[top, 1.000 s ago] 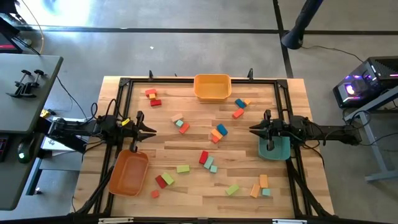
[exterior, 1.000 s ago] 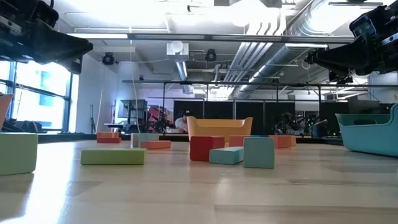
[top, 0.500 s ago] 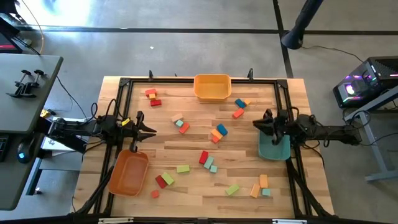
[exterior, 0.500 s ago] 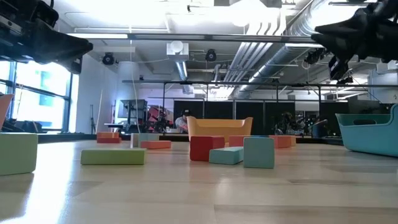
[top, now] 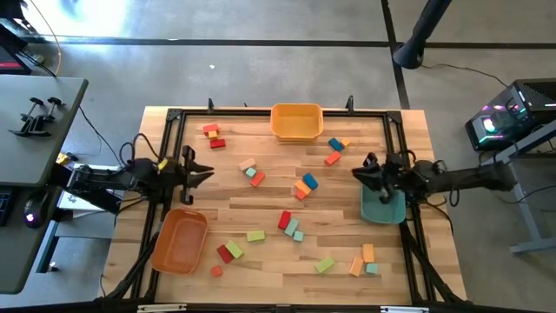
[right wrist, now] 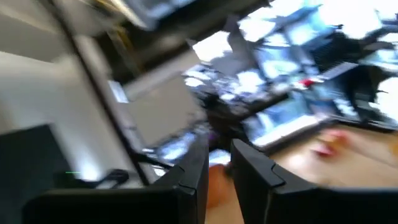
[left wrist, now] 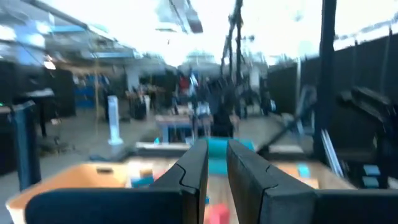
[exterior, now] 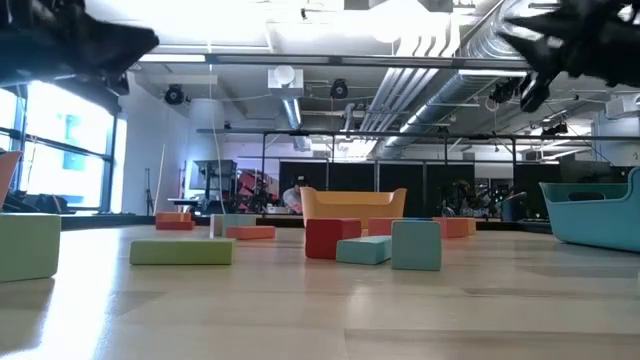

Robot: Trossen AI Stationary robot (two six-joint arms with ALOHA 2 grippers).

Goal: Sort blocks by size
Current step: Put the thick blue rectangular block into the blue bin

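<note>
Several blocks lie scattered on the wooden table [top: 261, 269]: red and orange ones at the far left [top: 212, 133], a red one [top: 284, 219] and a light green one [top: 255, 236] mid-table, teal and orange ones near the front right [top: 368, 254]. The low view shows a green bar [exterior: 182, 251], a red cube [exterior: 331, 238] and a teal cube [exterior: 416, 245] resting flat. My left gripper [top: 208, 175] hangs shut at the left side, above the table, touching nothing. My right gripper [top: 355, 173] hangs slightly open at the right side, above the teal tray's far edge, also empty.
A yellow tray [top: 296, 120] stands at the far middle, an orange tray [top: 180, 241] at the near left, a teal tray [top: 382, 207] at the right below the right arm. A black frame [top: 261, 111] borders the table.
Both grippers have risen and tipped their fingers upward. The right one has also rolled about its own axis. No block has moved.
</note>
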